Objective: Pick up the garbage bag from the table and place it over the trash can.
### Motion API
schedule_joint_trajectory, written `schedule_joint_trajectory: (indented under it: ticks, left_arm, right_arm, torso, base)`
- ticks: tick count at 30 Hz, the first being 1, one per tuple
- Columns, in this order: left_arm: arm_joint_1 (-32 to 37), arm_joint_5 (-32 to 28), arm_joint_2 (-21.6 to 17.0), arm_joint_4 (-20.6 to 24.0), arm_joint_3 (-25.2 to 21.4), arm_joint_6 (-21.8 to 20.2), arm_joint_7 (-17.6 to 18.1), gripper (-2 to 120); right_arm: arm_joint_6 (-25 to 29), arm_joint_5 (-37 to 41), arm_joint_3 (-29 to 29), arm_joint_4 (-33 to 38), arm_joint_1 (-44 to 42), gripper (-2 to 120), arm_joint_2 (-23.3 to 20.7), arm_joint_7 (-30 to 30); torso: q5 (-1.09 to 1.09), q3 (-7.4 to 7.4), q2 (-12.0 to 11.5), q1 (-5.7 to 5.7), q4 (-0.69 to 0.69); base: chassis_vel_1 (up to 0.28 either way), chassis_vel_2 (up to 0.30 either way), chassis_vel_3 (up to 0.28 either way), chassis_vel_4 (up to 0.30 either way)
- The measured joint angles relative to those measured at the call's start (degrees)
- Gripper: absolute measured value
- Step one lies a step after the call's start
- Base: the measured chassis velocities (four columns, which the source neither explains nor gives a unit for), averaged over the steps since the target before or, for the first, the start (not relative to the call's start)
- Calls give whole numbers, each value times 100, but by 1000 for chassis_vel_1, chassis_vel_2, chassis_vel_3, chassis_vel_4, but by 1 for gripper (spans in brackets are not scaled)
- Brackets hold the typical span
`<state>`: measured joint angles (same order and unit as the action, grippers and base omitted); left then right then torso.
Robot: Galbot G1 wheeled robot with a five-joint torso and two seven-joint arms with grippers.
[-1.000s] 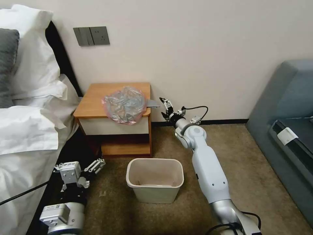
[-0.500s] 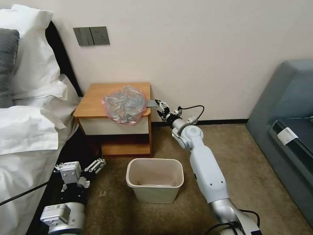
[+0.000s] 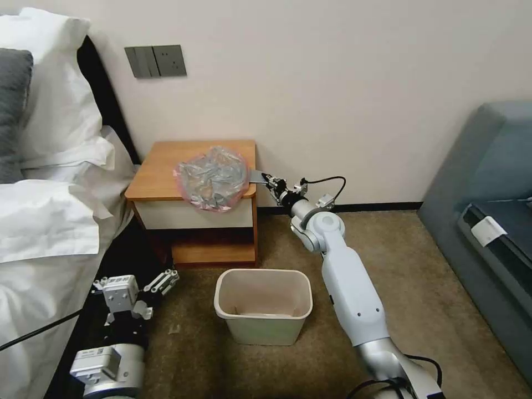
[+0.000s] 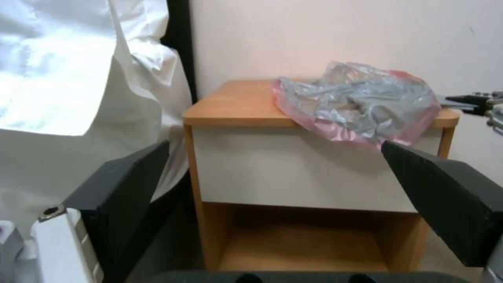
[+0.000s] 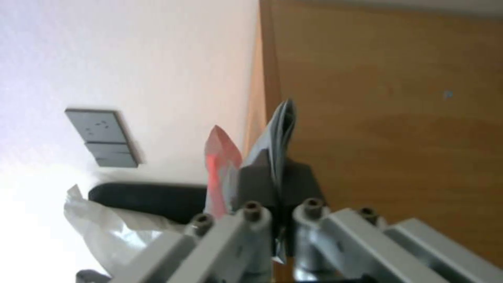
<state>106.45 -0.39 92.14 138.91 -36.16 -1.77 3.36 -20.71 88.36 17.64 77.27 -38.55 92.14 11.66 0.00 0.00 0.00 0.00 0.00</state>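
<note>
The bag (image 3: 211, 177) lies crumpled on the desk (image 3: 160, 166), one flap overhanging the side. The right gripper (image 3: 268, 178) pinches that flap, probably to lift it. The left gripper (image 3: 145, 289) waits spread near the bin (image 3: 263, 316).

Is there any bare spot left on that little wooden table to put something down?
Yes: the table is bare on its bed-side half. The garbage bag crowds the other half and overhangs the front edge, while the right gripper pinches its tab at the right edge.

Crinkled glossy plastic garbage bag (image 3: 211, 177), wooden table (image 3: 160, 172)
</note>
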Motion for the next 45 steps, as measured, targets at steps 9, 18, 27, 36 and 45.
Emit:
schedule_joint_trajectory:
  ticks: [9, 18, 27, 36, 45]
  left_arm:
    - [-14, 71, 0, -116, 61, 109, -9, 100]
    - [-21, 150, 0, -174, 157, 163, -13, 100]
    - [25, 148, 0, -146, 93, 312, -88, 100]
    - [3, 149, 0, -178, 126, 360, -100, 100]
    - [-25, 140, 0, -224, 106, 406, -103, 100]
  right_arm:
    - [10, 296, -272, 1048, -447, 0, -1, 462]
    - [115, 481, -606, 2407, -1457, 0, -269, 1047]
    - [218, 103, -861, 3228, -2466, 0, -939, 1221]
    - [342, -243, -868, 3580, -3357, 0, -1409, 1297]
    - [477, -323, -766, 3795, -3726, 0, -1425, 1321]
  torso:
    - [0, 0, 0, 0, 0]
    - [0, 0, 1, 0, 0]
    - [1, 0, 1, 0, 0]
    - [1, -1, 1, 0, 0]
    - [0, 0, 1, 0, 0]
  base:
    - [0, 0, 0, 0]
    - [0, 0, 0, 0]
    - [0, 0, 0, 0]
    - [0, 0, 0, 0]
    - [0, 0, 0, 0]
